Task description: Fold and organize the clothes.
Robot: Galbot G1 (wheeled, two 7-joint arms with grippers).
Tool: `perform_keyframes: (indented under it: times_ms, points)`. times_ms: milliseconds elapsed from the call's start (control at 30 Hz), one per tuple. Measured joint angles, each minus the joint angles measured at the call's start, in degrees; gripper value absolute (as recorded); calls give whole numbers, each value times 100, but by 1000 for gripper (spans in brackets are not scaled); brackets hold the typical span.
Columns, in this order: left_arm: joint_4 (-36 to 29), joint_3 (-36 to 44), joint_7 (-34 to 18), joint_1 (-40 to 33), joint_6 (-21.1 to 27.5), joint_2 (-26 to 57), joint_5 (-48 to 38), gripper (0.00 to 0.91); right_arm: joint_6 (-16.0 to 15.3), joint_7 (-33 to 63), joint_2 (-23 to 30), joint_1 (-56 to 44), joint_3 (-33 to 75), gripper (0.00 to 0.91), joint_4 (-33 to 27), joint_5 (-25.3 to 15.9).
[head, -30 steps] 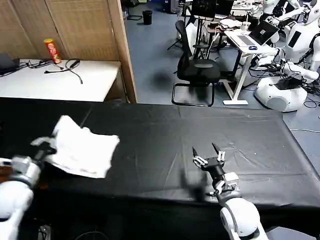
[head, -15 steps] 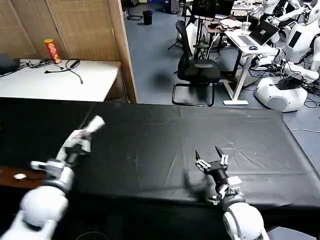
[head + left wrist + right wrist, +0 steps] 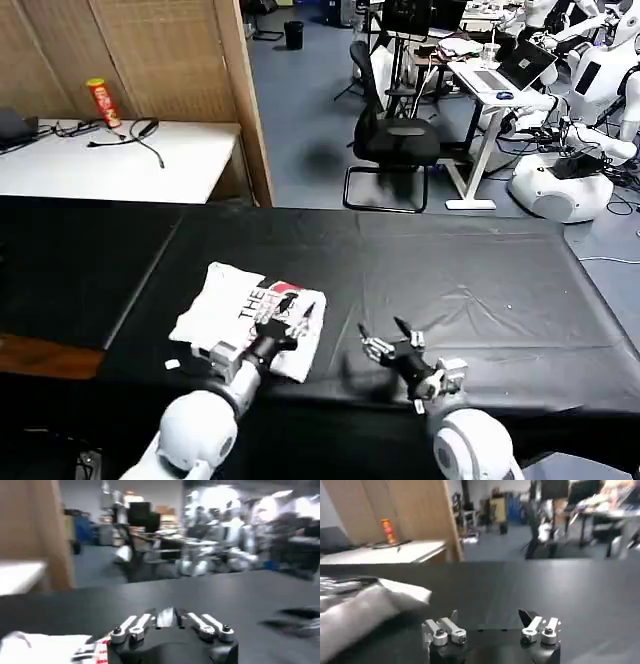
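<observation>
The white T-shirt (image 3: 232, 303) lies folded on the black table (image 3: 480, 280), left of the middle, with black lettering and a red mark facing up. My left gripper (image 3: 298, 318) sits at the shirt's right edge, open above the table. In the left wrist view the gripper (image 3: 167, 615) faces bare table and the T-shirt (image 3: 35, 647) lies to its left. My right gripper (image 3: 385, 338) stands open just right of the shirt, near the front edge, with nothing between its fingers. In the right wrist view the gripper (image 3: 490, 616) is wide open, the T-shirt (image 3: 402, 591) off to one side.
A white side table (image 3: 190, 160) at the back left holds a red can (image 3: 103, 100) and a cable. An office chair (image 3: 395, 140) stands behind the black table. A small white scrap (image 3: 172, 364) lies near the front edge. The table's right half is bare.
My left gripper has swung the T-shirt from the table's far left toward the middle, where it now lies lettering up. The right gripper has shifted slightly left.
</observation>
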Motion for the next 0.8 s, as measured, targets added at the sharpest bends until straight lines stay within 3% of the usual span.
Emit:
perform_keyframes:
  times_ms: [333, 467, 500, 667, 800]
  points:
    - [-114, -269, -26, 193, -191, 111, 156, 878, -64, 84, 242, 431, -609, 878, -428, 66]
    - [-112, -366, -33, 303, -239, 111, 243, 878, -16, 81, 349, 570, -781, 819, -650, 43]
    - [-110, -379, -32, 321, -247, 109, 261, 878, 5, 74, 370, 593, -807, 712, -709, 32]
    - [-101, -488, -35, 432, -342, 103, 359, 878, 77, 91, 565, 783, -872, 673, -1071, 37]
    - [-99, -555, -36, 527, -411, 103, 387, 878, 107, 102, 736, 930, -890, 380, -1366, 85]
